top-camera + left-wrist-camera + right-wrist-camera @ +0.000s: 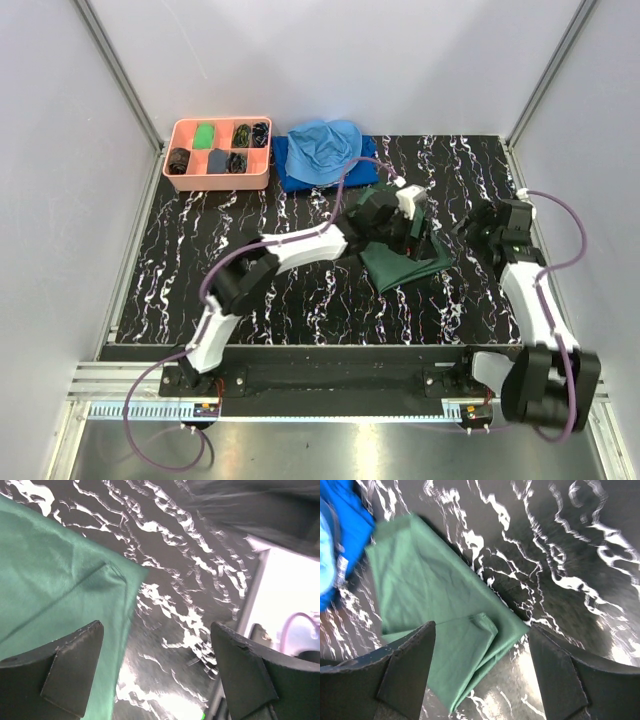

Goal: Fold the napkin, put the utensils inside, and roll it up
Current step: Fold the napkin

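Near the napkin (pixel 398 267) — both jaws wide, empty

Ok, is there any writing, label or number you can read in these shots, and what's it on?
No text can be read.
White tag on the blue cloth: blurred, unreadable.
Tick-marked strip along the near edge: too small to read any numbers.

I see the plain dark green soft cloth napkin (pixel 420 590), folded over into layers, lying flat on the black marbled table (pixel 580 555), a smaller folded flap atop one corner
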Robot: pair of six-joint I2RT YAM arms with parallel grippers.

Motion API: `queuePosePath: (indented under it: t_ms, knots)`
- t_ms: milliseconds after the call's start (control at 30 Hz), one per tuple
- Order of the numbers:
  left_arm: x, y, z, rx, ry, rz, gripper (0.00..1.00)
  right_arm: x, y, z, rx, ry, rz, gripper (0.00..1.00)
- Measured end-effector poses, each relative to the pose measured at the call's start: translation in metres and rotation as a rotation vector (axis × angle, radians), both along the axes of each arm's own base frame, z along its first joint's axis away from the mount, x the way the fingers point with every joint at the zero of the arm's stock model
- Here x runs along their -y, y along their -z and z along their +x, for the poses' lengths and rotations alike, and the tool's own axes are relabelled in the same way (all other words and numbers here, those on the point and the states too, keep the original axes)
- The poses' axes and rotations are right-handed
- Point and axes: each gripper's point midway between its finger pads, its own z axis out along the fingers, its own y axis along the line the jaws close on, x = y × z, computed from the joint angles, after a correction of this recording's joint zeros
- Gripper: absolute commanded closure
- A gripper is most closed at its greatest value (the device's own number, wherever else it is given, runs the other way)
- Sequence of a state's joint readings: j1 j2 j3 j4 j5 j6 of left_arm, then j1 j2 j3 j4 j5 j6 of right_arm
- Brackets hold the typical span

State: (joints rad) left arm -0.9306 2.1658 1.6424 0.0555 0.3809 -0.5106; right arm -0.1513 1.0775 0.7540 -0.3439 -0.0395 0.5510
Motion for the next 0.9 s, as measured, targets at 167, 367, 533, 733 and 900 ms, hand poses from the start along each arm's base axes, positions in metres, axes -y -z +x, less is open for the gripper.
queuePosePath:
  t_ms: [167, 367, 533, 733, 900]
  knots:
    - [-0.051, -0.042, 0.000, 0.017, -0.073, -0.065, 0.08, -0.016, 0.046, 0.021, -0.114, -0.146, 0.068, 0.18]
    - [-0.137, -0.051, 0.034, 0.013, -0.249, -0.062, 0.07, -0.028, 0.080, 0.031, -0.190, -0.269, 0.105, 0.20]
    - [-0.181, -0.028, 0.027, -0.037, -0.316, -0.006, 0.07, -0.030, 0.091, 0.030, -0.216, -0.300, 0.103, 0.20]
    - [-0.203, -0.019, 0.023, -0.055, -0.343, 0.029, 0.07, -0.027, 0.095, 0.028, -0.223, -0.318, 0.074, 0.22]
    - [-0.212, -0.012, 0.025, -0.071, -0.362, 0.043, 0.07, -0.026, 0.105, 0.026, -0.250, -0.331, 0.068, 0.26]
